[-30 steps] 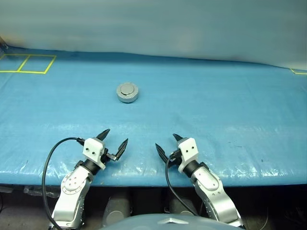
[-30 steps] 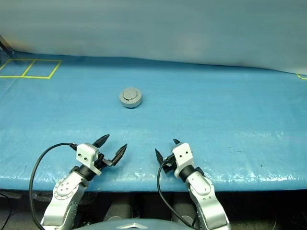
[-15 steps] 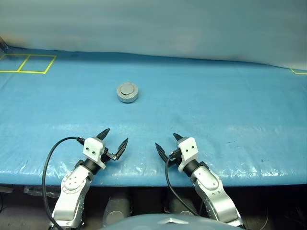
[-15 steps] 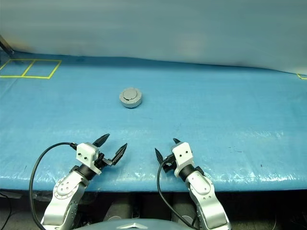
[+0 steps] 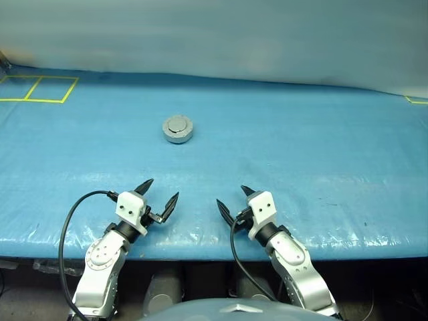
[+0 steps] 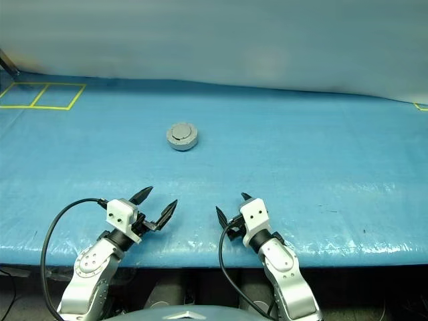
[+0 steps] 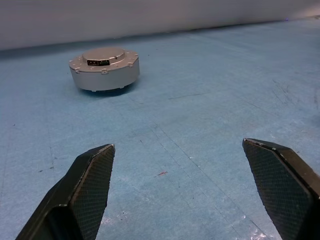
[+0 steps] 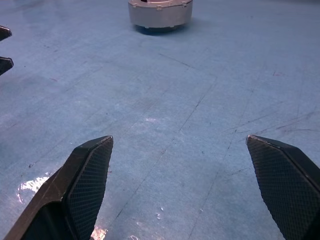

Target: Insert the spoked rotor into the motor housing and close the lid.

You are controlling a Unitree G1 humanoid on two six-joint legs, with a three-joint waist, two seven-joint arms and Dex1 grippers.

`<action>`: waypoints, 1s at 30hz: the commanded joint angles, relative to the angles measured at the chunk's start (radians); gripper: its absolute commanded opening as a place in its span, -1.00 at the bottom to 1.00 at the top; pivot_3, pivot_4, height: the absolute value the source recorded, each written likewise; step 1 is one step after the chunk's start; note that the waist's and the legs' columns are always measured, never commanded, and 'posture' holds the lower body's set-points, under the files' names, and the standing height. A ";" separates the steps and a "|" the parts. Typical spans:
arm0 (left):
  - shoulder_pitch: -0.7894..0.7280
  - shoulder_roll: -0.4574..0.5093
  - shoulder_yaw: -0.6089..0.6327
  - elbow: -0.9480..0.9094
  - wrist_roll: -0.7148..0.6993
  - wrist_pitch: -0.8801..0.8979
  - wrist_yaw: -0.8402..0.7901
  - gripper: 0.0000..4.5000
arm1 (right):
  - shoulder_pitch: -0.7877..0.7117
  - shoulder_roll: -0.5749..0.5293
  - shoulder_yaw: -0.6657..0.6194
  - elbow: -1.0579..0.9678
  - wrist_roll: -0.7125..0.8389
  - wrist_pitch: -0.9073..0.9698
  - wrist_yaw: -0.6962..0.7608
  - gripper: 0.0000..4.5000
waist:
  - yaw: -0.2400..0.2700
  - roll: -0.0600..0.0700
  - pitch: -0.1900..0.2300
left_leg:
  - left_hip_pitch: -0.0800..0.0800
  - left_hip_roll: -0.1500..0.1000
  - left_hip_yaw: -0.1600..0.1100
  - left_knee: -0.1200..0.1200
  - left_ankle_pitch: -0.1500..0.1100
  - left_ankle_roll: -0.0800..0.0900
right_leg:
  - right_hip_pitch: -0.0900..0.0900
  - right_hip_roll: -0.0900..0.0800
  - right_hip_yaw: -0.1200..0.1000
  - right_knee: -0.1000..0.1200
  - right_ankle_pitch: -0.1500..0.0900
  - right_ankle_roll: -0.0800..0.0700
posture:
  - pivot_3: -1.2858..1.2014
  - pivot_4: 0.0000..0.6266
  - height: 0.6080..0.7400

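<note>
Two claws hang low over the near edge of the worktop (image 5: 321, 154), and nothing differs from the earlier frames: both claws and the motor housing (image 5: 178, 129) sit exactly where they were. The left claw (image 5: 156, 195) has its two black fingers spread wide with nothing between them; the right claw (image 5: 233, 202) is just as wide and just as empty. The two claws stand near each other, tips angled slightly inward, well short of the housing.

The housing rests on the worktop well ahead of both claws, closer to the left claw's line than the right's, and touching neither. Its lid (image 7: 103, 54) is down, lying flat on the rim, so what is inside cannot be seen. The housing is a squat round case of dull grey metal with small lugs around the top edge; the lid is a plain silver-grey disc with a raised round centre, and a small dark slot shows at its near edge in the left wrist view.

A blue plastic sheet with a fine woven texture, creases and faint scratches covers the worktop, and it gleams wetly just by the claws. Yellow tape (image 5: 37, 89) marks out rectangles far beyond the left claw, to its outer side. The fingers (image 7: 86, 192) of each claw are tapered wedges with a cross-hatched grip face.
</note>
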 commanded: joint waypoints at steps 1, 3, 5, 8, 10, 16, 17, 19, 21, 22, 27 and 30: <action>-0.007 -0.001 0.000 -0.005 -0.002 -0.012 -0.001 0.99 | -0.011 0.002 -0.008 -0.016 -0.002 -0.030 -0.003 1.00 | 0.000 0.000 0.000 | 0.000 0.000 0.000 0.000 0.000 0.000 | 0.000 0.000 0.000 0.000 0.000 0.000 | 0.03 -0.52 1.00; -0.008 0.000 0.001 -0.004 -0.002 -0.011 -0.001 0.99 | -0.012 0.002 -0.010 -0.014 -0.002 -0.033 -0.005 1.00 | 0.000 0.000 0.000 | 0.000 0.000 0.000 0.000 0.000 0.000 | 0.000 0.000 0.000 0.000 0.000 0.000 | 0.03 -0.52 1.00; -0.008 0.000 0.001 -0.004 -0.002 -0.012 -0.002 0.99 | -0.012 0.003 -0.009 -0.012 -0.003 -0.035 -0.005 1.00 | 0.000 0.000 0.000 | 0.000 0.000 0.000 0.000 0.000 0.000 | 0.000 0.000 0.000 0.000 0.000 0.000 | 0.03 -0.52 1.00; -0.009 0.000 0.001 -0.004 -0.002 -0.012 -0.001 0.99 | -0.011 0.003 -0.007 -0.010 -0.005 -0.036 -0.006 1.00 | 0.000 0.000 0.000 | 0.000 0.000 0.000 0.000 0.000 0.000 | 0.000 0.000 0.000 0.000 0.000 0.000 | 0.03 -0.52 1.00; -0.009 0.001 0.002 -0.005 -0.002 -0.011 -0.001 0.99 | -0.011 0.003 -0.007 -0.009 -0.005 -0.036 -0.006 1.00 | 0.000 0.000 0.000 | 0.000 0.000 0.000 0.000 0.000 0.000 | 0.000 0.000 0.000 0.000 0.000 0.000 | 0.03 -0.52 1.00; -0.007 -0.014 0.018 -0.003 -0.003 -0.024 0.025 0.99 | -0.035 0.021 -0.046 0.005 -0.013 -0.080 -0.048 1.00 | 0.000 0.000 0.000 | 0.000 0.000 0.000 0.000 0.000 0.000 | 0.000 0.000 0.000 0.000 0.000 0.000 | 0.03 -0.52 1.00; -0.008 -0.017 0.020 -0.003 -0.003 -0.027 0.031 0.99 | -0.042 0.026 -0.056 0.009 -0.014 -0.089 -0.058 1.00 | 0.000 0.000 0.000 | 0.000 0.000 0.000 0.000 0.000 0.000 | 0.000 0.000 0.000 0.000 0.000 0.000 | 0.03 -0.52 1.00; -0.013 -0.016 0.026 0.000 -0.001 -0.029 0.038 0.99 | -0.055 0.028 -0.075 0.019 -0.019 -0.104 -0.075 1.00 | 0.000 0.000 0.000 | 0.000 0.000 0.000 0.000 0.000 0.000 | 0.000 0.000 0.000 0.000 0.000 0.000 | 0.03 -0.52 1.00; -0.017 -0.014 0.029 0.003 -0.005 -0.030 0.040 0.99 | -0.061 0.025 -0.084 0.027 -0.022 -0.112 -0.079 1.00 | 0.000 0.000 0.000 | 0.000 0.000 0.000 0.000 0.000 0.000 | 0.000 0.000 0.000 0.000 0.000 0.000 | 0.03 -0.52 1.00; -0.017 -0.014 0.030 0.004 -0.006 -0.030 0.040 0.99 | -0.062 0.023 -0.085 0.029 -0.023 -0.114 -0.079 1.00 | 0.000 0.000 0.000 | 0.000 0.000 0.000 0.000 0.000 0.000 | 0.000 0.000 0.000 0.000 0.000 0.000 | 0.03 -0.52 1.00; -0.027 -0.013 0.061 0.009 -0.014 -0.032 0.051 0.99 | -0.057 0.015 -0.093 0.034 -0.030 -0.120 -0.081 1.00 | 0.000 0.000 0.000 | 0.000 0.000 0.000 0.000 0.000 0.000 | 0.000 0.001 0.000 0.000 0.000 0.000 | 0.03 -0.52 1.00; -0.035 -0.007 0.105 0.011 -0.036 -0.034 0.059 0.99 | -0.059 0.013 -0.101 0.037 -0.033 -0.121 -0.088 1.00 | 0.000 0.000 0.000 | 0.000 0.000 0.001 0.000 0.000 0.000 | 0.000 0.001 0.001 0.000 0.000 0.000 | 0.03 -0.52 1.00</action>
